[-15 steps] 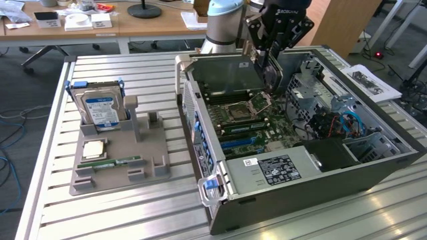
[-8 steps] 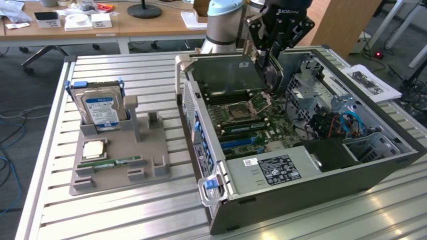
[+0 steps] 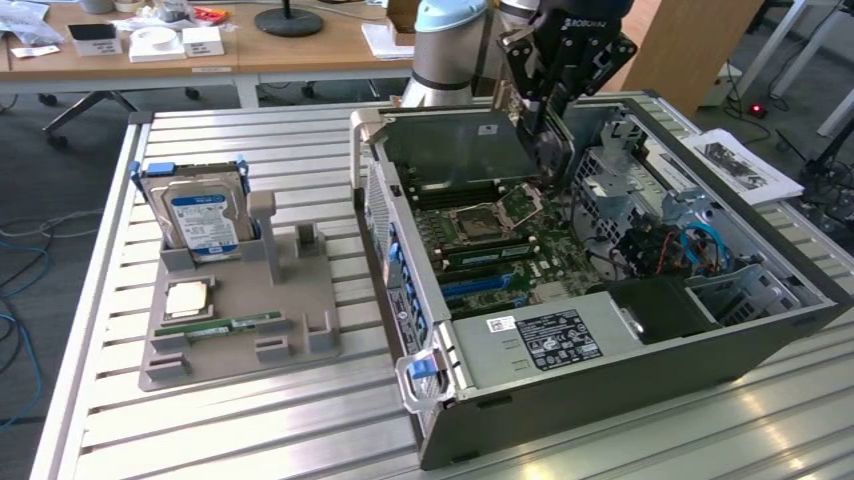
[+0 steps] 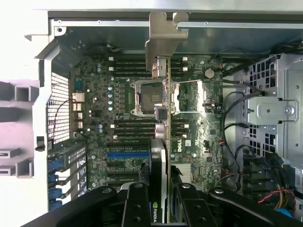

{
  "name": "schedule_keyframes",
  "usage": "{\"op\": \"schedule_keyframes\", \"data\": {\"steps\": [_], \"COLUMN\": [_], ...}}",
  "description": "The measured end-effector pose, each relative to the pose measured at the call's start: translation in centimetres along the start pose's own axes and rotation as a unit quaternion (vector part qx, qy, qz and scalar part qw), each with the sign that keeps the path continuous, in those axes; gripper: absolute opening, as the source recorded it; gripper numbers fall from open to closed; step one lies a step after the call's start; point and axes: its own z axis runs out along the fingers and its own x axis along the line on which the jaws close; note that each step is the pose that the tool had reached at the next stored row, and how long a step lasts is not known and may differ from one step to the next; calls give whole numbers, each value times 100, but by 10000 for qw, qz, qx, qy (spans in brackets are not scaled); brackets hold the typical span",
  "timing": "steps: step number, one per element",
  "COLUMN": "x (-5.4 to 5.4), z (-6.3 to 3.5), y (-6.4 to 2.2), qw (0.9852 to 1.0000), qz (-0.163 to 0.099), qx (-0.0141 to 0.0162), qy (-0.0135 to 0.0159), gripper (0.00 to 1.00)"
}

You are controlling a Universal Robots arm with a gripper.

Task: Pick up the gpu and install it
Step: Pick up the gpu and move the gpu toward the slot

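The slatted aluminium table [image 3: 240, 420] stood on a dark grey carpeted floor [image 3: 67, 160], where blue cables [image 3: 14, 300] trailed at the exterior view's left. Behind it ran a light wooden desk [image 3: 294, 55] carrying small white boxes [image 3: 200, 42], a roll of tape [image 3: 155, 38] and a black round stand base [image 3: 288, 22], with a chair's castor base [image 3: 87, 105] beneath it. At the exterior view's right rose a tall wooden panel [image 3: 694, 45] beside white furniture legs [image 3: 801, 45], all under even, soft light.

The name NVIDIA stands on the thin green gpu card with a black cooler block [image 4: 157, 165]. DELL is printed in white on the big green motherboard [image 4: 118, 109]. ROBOTIQ is on the black metal gripper [image 3: 541, 108].
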Motion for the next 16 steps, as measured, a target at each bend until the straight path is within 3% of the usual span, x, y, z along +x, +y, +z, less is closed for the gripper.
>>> {"op": "schedule_keyframes", "data": {"steps": [7,16], "x": [-91,-103], "z": [3,3], "y": [3,4], "qw": [10000,10000], "qz": [0,0], "qx": [0,0], "qy": [0,0], "gripper": [27,27]}}
